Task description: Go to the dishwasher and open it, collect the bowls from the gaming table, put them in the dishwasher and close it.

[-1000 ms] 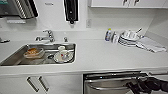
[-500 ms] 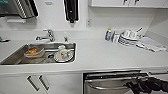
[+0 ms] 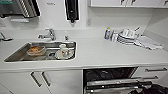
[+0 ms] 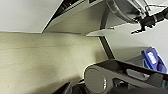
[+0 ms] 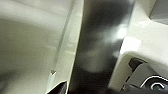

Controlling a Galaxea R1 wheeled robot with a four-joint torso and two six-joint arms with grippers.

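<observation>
Broadly, the white counter [image 3: 100, 53] spans the head view from side to side, its long edge running across the picture. Set into it on the left lies the steel sink [image 3: 22, 53], holding a clear bowl of orange food [image 3: 35, 50] and, just beside it, a plate with a cup [image 3: 63, 52] on top. Below the counter's front edge is the dishwasher [image 3: 112, 83] — its door is tipped open away from the cabinet face, a dark gap showing above it, and its bar handle [image 3: 117, 83] runs horizontally, parallel to the counter edge. The door's long axis lies the same way, left to right.

A dark part of the robot's right arm [image 3: 152, 89] sits low at the right end of that handle; whether it touches the bar cannot be told, and the jaws of either gripper cannot be made out.

Further back on the counter, a stack of plates [image 3: 127, 37] stands near the wall, a folded cloth [image 3: 147, 43] just beside it and a small bottle [image 3: 107, 33] on its other side. A tap [image 3: 50, 34] rises behind the sink.
</observation>
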